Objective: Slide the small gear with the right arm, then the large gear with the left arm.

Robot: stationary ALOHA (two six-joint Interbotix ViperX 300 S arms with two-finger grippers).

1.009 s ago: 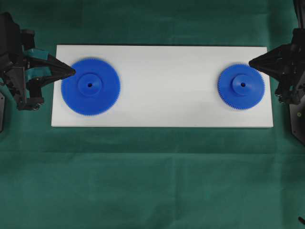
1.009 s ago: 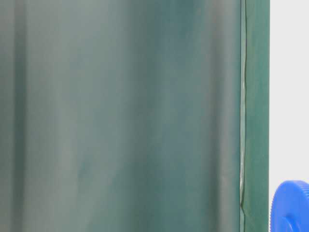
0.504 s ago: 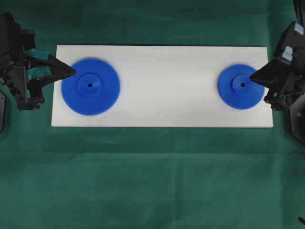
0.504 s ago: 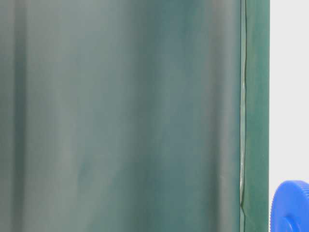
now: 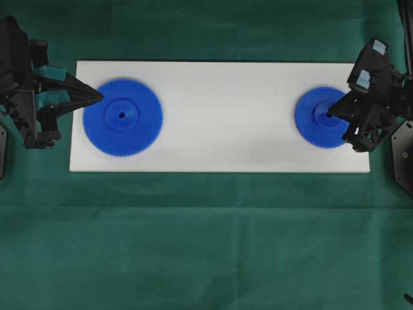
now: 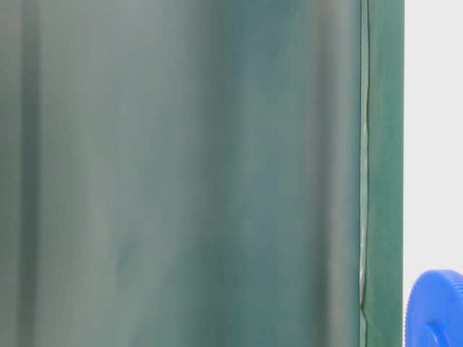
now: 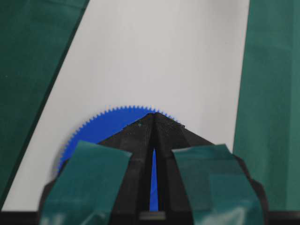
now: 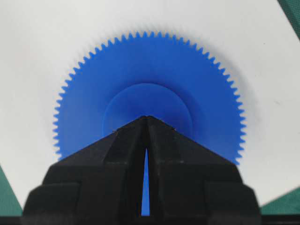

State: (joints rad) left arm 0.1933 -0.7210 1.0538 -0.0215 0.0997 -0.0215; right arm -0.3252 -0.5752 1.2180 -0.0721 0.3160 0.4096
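In the overhead view, a white board (image 5: 222, 116) is seen lying on the worktop, which is covered with a green cloth (image 5: 206, 245). The large gear (image 5: 122, 117) is placed flat near the left end of the board, and the small gear (image 5: 324, 117) near the right end; they are well apart. The left pincer (image 5: 99, 97) is pointed at the upper left rim of the large gear, with the fingers brought together and nothing held. The right pincer (image 5: 330, 114) is placed over the hub of the small gear, also closed to a point.

In the table-level view, a green curtain (image 6: 181, 173) is shown, and one blue gear (image 6: 438, 307) is seen in part at the edge; which gear it is cannot be told.

In the left wrist view, the left pincer (image 7: 153, 114) is seen with its tips met, only a thin slit being left between the fingers, above the edge of the large gear (image 7: 101, 126).

In the right wrist view, the right pincer (image 8: 146, 117) is likewise closed, empty, with its tip over the round hub of the small gear (image 8: 150, 79).
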